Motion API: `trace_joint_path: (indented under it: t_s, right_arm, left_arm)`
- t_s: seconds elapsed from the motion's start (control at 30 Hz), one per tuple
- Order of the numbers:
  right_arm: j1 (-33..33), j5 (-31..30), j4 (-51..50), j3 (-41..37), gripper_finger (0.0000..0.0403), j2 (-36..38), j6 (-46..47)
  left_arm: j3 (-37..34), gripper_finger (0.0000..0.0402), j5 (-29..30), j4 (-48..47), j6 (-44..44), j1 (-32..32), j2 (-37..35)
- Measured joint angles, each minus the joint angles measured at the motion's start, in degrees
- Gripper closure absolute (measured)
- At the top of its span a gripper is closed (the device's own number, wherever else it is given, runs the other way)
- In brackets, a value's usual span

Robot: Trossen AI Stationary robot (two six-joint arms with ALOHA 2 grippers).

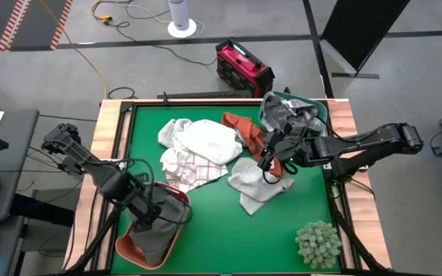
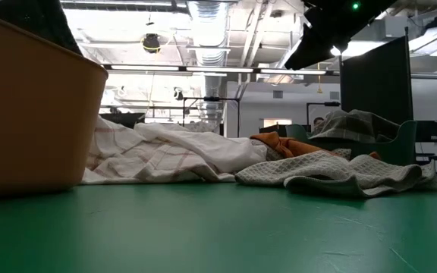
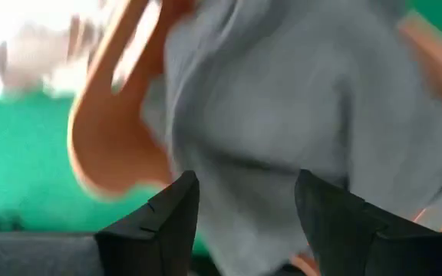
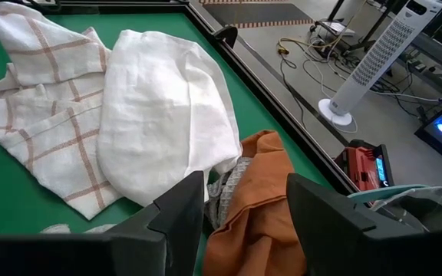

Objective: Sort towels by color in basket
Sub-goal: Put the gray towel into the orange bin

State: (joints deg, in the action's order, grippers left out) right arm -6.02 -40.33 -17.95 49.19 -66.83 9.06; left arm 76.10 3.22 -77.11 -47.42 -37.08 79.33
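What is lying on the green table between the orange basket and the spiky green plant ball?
Nothing: in the high view, only bare green tabletop lies between the orange basket and the spiky plant ball.

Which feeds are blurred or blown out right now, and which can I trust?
Left wrist view: blurred, grey towel and orange basket smeared, top corner blown out. Low view: ceiling lights glare, near basket wall soft. High view and right wrist view: sharp; white towel and orange towel read clearly.
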Motion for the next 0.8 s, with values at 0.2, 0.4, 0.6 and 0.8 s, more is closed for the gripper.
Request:
trace_joint_path:
  t_s: [0.2,0.4,0.6,0.8]
  right_arm:
    - [0.0,0.1,0.0,0.0,0.0186,0.0,0.0]
    - [0.0,0.1,0.0,0.0,0.0186,0.0,0.0]
    - [0.0,0.1,0.1,0.0,0.0186,0.0,0.0]
    - [0.0,0.1,0.0,0.0,0.0186,0.0,0.0]
  left_arm:
    - [-3.6,0.0196,-8.2,-5.4,-5.0,-0.5,2.9]
    - [-6.2,0.0196,-8.4,-4.9,-7.8,-0.4,4.3]
    - [-8.7,0.0196,-9.2,4.2,-6.5,-0.3,4.3]
    - [-8.8,0.0234,-9.4,13.6,0.3,0.1,4.2]
